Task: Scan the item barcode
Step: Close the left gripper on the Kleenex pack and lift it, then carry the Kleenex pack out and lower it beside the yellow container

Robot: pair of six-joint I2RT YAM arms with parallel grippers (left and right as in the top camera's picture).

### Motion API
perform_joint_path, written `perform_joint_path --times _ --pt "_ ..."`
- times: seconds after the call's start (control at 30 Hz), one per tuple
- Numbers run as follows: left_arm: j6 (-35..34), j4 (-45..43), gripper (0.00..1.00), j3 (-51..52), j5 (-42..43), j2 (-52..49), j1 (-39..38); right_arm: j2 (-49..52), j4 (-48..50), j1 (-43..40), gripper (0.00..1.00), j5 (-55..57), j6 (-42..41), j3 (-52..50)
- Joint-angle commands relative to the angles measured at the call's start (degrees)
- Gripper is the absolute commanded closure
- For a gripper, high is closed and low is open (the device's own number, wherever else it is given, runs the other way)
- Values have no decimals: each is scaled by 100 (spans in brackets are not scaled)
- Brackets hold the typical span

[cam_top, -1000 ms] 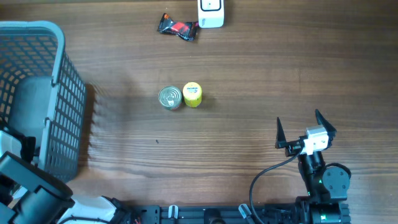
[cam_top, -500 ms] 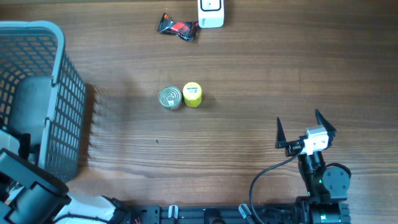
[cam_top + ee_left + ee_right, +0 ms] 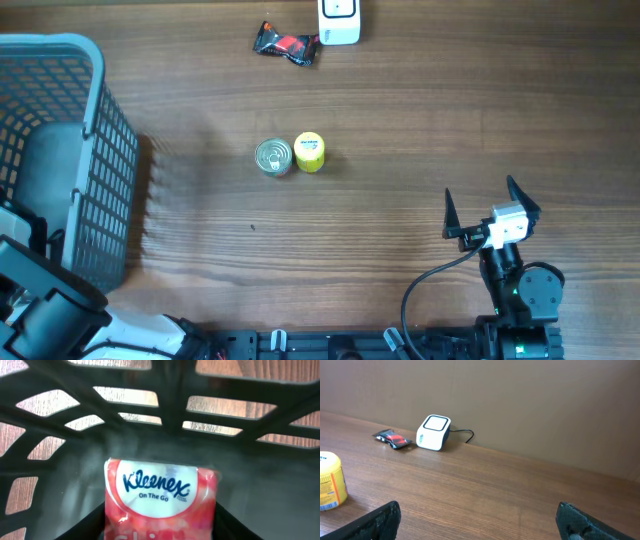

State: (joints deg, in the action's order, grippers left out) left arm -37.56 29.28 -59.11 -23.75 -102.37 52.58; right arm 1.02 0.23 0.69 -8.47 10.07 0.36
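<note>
Main worry: the tissue pack (image 3: 160, 492) looks soft and slick, so it could squish or slide out of the left fingers (image 3: 160, 532) on the lift, or snag the basket (image 3: 60, 42) wall. It lies on the basket floor between those fingers; can't tell if they're pinching it yet. The right fingers (image 3: 480, 192) hang spread wide over the bench (image 3: 400, 120), well apart. Wrist view shows nothing else in the basket.
</note>
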Motion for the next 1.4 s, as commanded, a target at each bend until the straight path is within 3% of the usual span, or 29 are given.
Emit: perform_joint_path --times 0.0,0.3,0.67,0.8,1.07,1.37 --pt "109 264 53 302 184 -439 57 0 20 22 0 74 -107 -7" --pt "129 396 53 247 258 258 52 0 20 22 0 74 -107 -7" --pt "129 433 53 103 1405 2286 52 0 20 22 0 74 -107 -7" --pt "127 273 52 46 2081 3158 52 0 20 22 1 74 -107 -7" --pt "103 -839 53 46 4876 4981 -74 0 20 22 0 74 -105 -7" --pt "-535 -1257 50 48 5602 6061 -1130 0 20 22 0 74 -107 -7"
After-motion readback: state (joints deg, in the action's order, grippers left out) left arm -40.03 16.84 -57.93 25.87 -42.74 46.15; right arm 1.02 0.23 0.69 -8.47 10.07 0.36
